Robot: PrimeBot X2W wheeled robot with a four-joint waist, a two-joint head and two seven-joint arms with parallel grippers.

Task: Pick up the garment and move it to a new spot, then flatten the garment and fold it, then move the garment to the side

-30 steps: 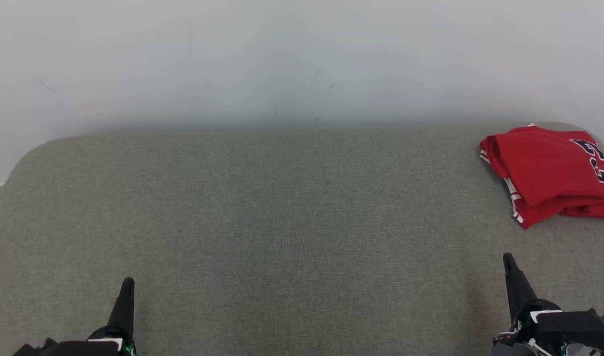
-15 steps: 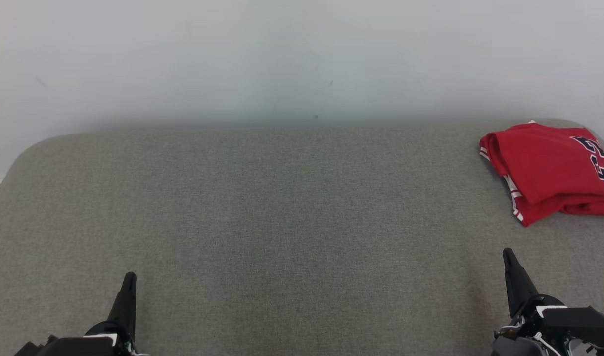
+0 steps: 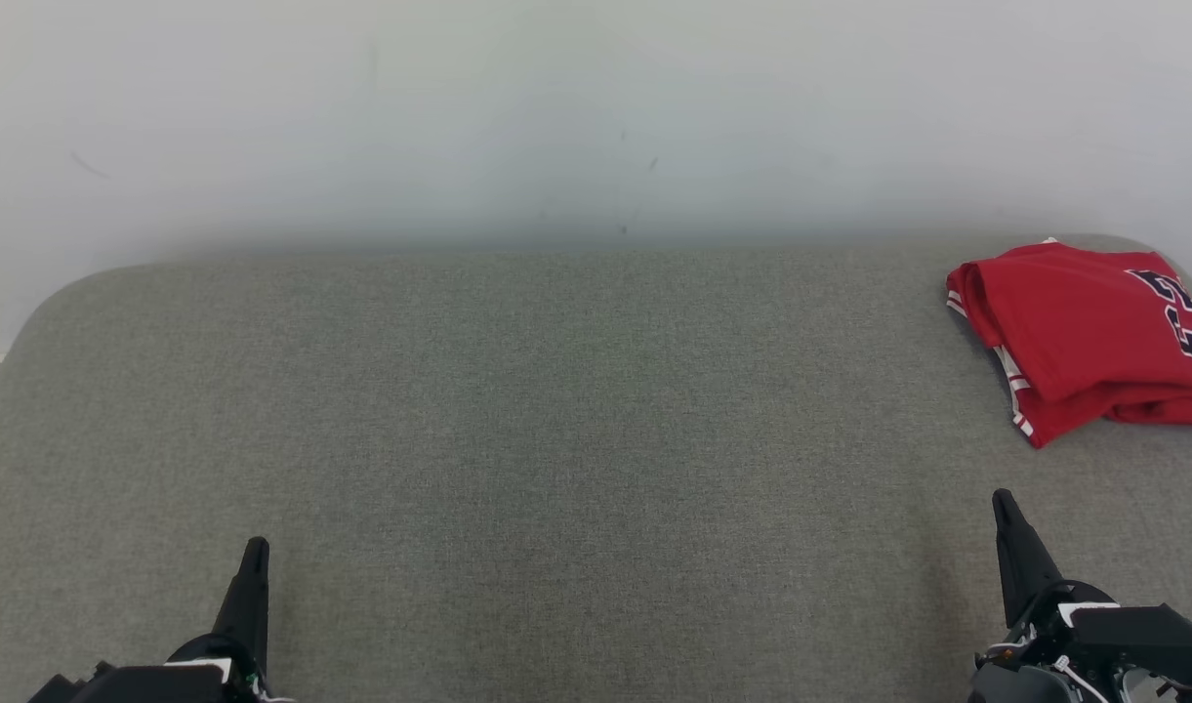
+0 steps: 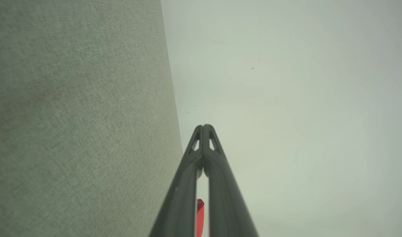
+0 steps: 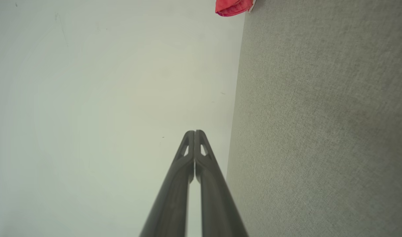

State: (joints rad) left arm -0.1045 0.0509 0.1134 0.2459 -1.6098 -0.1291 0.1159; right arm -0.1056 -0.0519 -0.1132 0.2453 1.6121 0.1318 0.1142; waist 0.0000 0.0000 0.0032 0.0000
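My left gripper (image 3: 254, 555) and right gripper (image 3: 1002, 504) are sitting shut and empty while I am eyeing the red jersey (image 3: 1074, 332) lying at the grey table's (image 3: 556, 439) far right, which looks soft, light and floppy, probably best pinched by its near folded edge.

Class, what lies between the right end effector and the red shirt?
That stretch is bare grey surface; in the head view the right end effector and red shirt lie apart.

Jaws of the left gripper (image 4: 203, 129) meet before a red sliver (image 4: 200, 212), perhaps cloth
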